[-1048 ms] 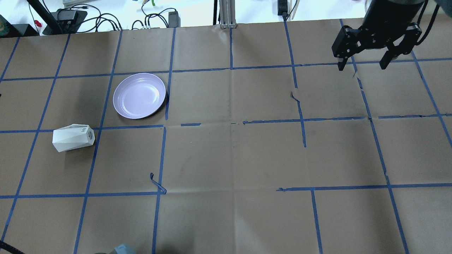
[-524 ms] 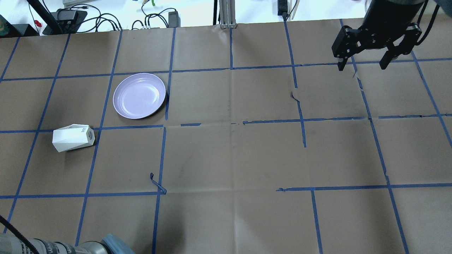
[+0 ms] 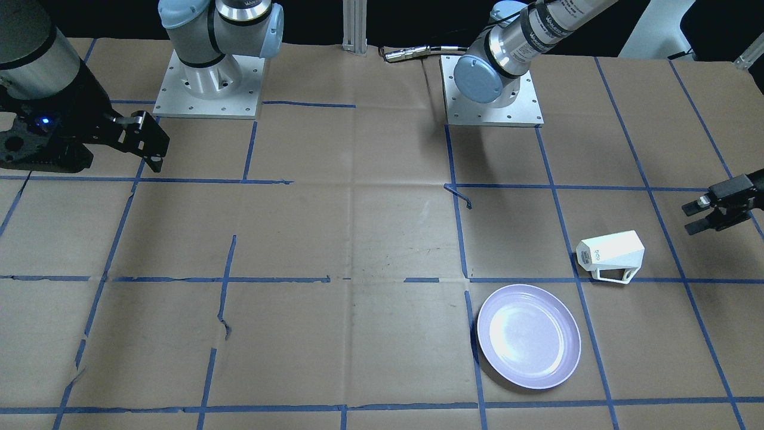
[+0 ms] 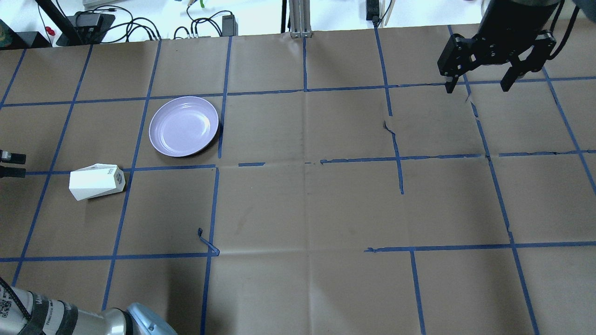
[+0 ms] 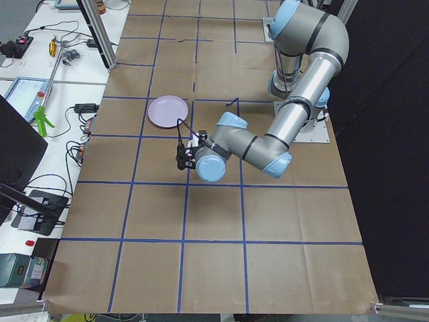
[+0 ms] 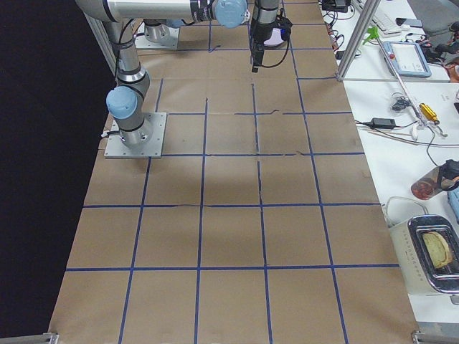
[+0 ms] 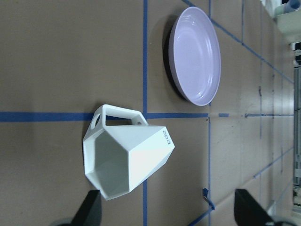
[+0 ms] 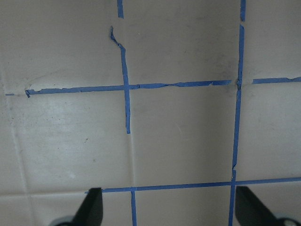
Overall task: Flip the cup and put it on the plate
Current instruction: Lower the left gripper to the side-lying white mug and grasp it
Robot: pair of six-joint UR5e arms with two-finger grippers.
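The white faceted cup lies on its side on the brown paper, at the table's left. In the left wrist view its hexagonal mouth faces the camera, handle toward the plate. The lavender plate lies empty just beyond it, nearer the camera in the front view. My left gripper is open and empty at the frame's left edge, level with the cup and a short gap from it. My right gripper is open and empty, high over the far right of the table.
Blue tape lines grid the paper. A loose tape curl sticks up to the right of the cup's square. The left arm's elbow hangs over the near left corner. Cables and gear lie past the far edge.
The left arm has swung in at the bottom left, and its gripper now shows at the left edge beside the cup. The cup, the plate and the right gripper have not moved.
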